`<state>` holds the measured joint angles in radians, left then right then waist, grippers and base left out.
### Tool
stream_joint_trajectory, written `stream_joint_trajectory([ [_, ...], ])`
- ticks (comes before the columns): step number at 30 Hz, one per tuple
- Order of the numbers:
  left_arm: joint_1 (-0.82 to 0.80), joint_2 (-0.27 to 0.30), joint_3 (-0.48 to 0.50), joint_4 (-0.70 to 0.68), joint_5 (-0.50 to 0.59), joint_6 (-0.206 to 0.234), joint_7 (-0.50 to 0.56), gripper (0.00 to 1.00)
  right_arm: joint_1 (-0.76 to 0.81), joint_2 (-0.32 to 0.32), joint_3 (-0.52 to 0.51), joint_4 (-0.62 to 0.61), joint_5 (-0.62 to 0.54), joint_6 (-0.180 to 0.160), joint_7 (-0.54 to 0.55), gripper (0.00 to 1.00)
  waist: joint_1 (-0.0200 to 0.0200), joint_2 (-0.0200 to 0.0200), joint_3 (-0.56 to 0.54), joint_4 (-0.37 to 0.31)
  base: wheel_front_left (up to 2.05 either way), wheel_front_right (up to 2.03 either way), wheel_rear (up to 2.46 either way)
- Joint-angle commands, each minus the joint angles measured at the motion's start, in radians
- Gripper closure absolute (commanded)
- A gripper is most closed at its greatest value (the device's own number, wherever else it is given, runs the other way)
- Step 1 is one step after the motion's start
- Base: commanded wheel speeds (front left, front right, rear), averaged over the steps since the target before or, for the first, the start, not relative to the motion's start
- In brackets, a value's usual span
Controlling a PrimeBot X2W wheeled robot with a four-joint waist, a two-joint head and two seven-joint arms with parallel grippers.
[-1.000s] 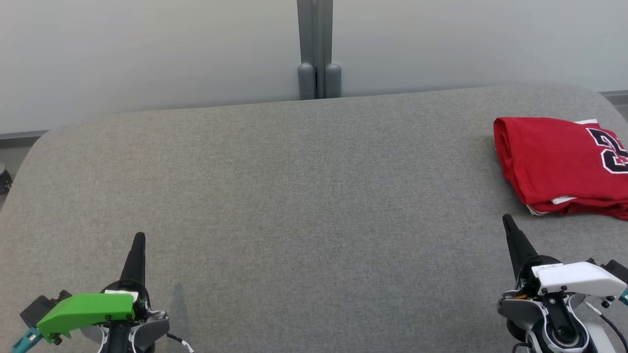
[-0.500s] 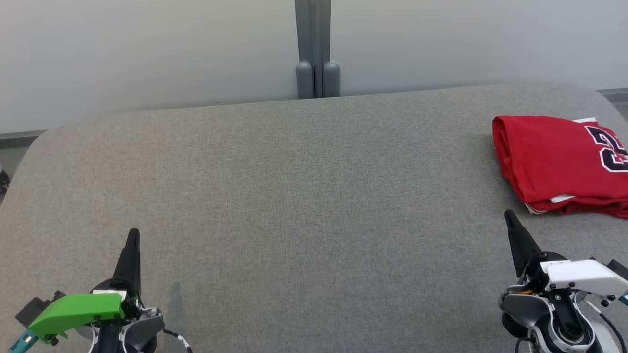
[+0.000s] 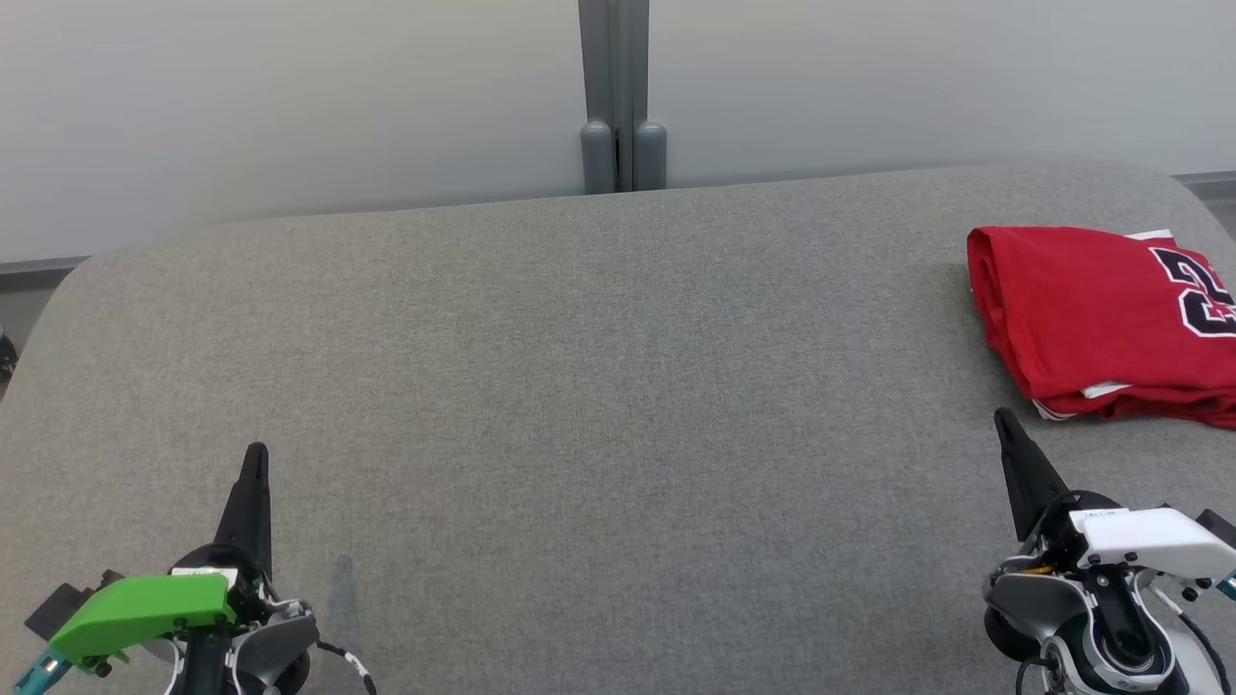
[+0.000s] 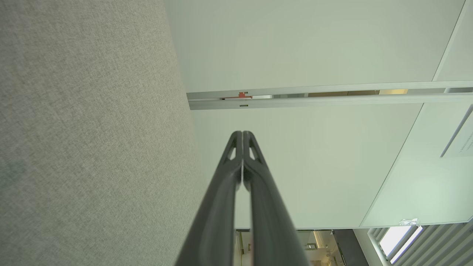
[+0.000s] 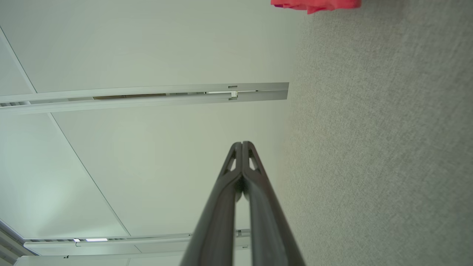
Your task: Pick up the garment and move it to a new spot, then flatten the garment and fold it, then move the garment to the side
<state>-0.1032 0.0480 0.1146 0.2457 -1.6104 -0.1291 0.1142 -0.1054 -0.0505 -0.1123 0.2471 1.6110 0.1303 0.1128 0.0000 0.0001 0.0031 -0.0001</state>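
The garment (image 3: 1101, 323) is a red jersey with a dark number, folded into a compact stack at the far right of the grey padded table (image 3: 599, 386); its right part runs off the head view. A red corner of the garment (image 5: 316, 4) shows at the top of the right wrist view. My right gripper (image 3: 1002, 417) hovers just in front of the stack, apart from it, shut and holding nothing. At the lower left, far from the jersey, my left gripper (image 3: 256, 452) is shut and holds nothing. Both wrist views show the fingers pressed together, left gripper (image 4: 242, 133), right gripper (image 5: 242, 144).
A pale wall runs behind the table, with a grey post (image 3: 623, 97) at its middle. The table's far edge curves down at both corners. Bare grey fabric stretches across the centre and left.
The left gripper has moved a little toward the upper left. The right gripper has stayed almost in place. The jersey lies as before.
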Motion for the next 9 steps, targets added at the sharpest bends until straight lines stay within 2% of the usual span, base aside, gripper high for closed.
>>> stream_joint_trajectory([
  [1,-0.010,0.004,0.003,-0.002,-0.005,-0.006,0.003,1.00,-0.006,-0.003,-0.002,-0.005,0.006,0.001,0.003,1.00,0.0000,-0.0001,0.000,0.000,0.00,0.00,0.00],
  [9,-0.010,0.004,0.003,-0.002,-0.005,-0.006,0.003,1.00,-0.006,-0.003,-0.002,-0.005,0.006,0.001,0.003,1.00,0.0000,-0.0001,0.000,0.000,0.00,0.00,0.00],
])
